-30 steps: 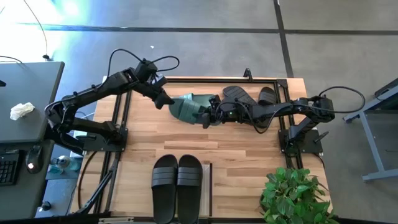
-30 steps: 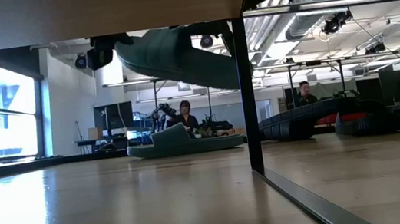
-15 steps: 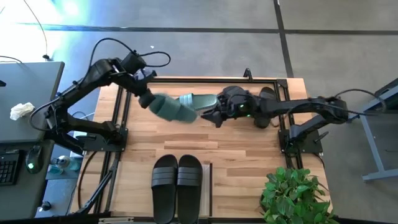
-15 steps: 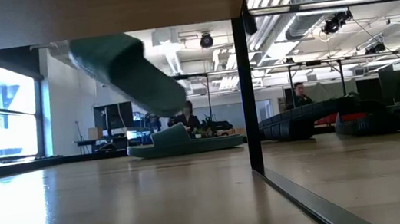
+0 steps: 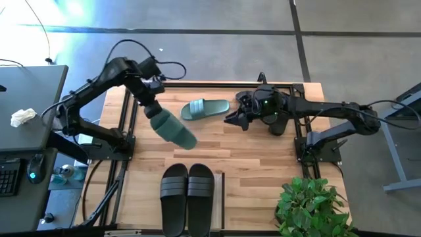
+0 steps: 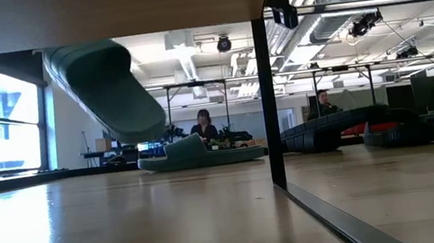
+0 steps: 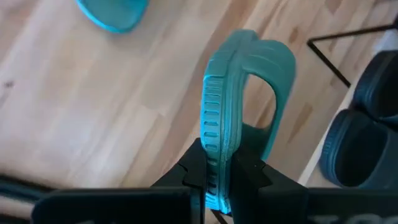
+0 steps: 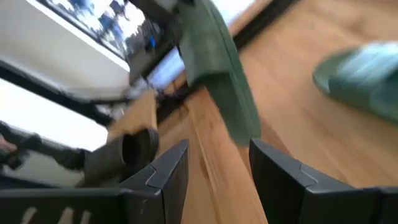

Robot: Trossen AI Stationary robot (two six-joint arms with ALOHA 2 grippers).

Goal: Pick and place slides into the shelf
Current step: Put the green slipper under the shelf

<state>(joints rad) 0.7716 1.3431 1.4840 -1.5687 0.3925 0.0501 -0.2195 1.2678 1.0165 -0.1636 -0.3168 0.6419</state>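
From above, my left pincer (image 5: 152,110) clamps the heel edge of a sage-green rubber slide (image 5: 173,128), hanging it over the wooden desk (image 5: 243,155). Its mate, a second green slide (image 5: 204,108), lies flat farther back. My right pincer (image 5: 231,119) hangs empty, fingers apart, beside a black slide (image 5: 279,105). One black rubber pair (image 5: 187,197) sits on the light-wood shelf top (image 5: 219,192).

At desk height, the held slide (image 6: 104,90) dangles tilted; the shelf's lower level looks bare.

My left wrist shows the sole's ribbed edge (image 7: 212,134) pinched. I judge it light, flexible and grippy, so an edge grip suits.

My right wrist shows spread fingers (image 8: 165,171).
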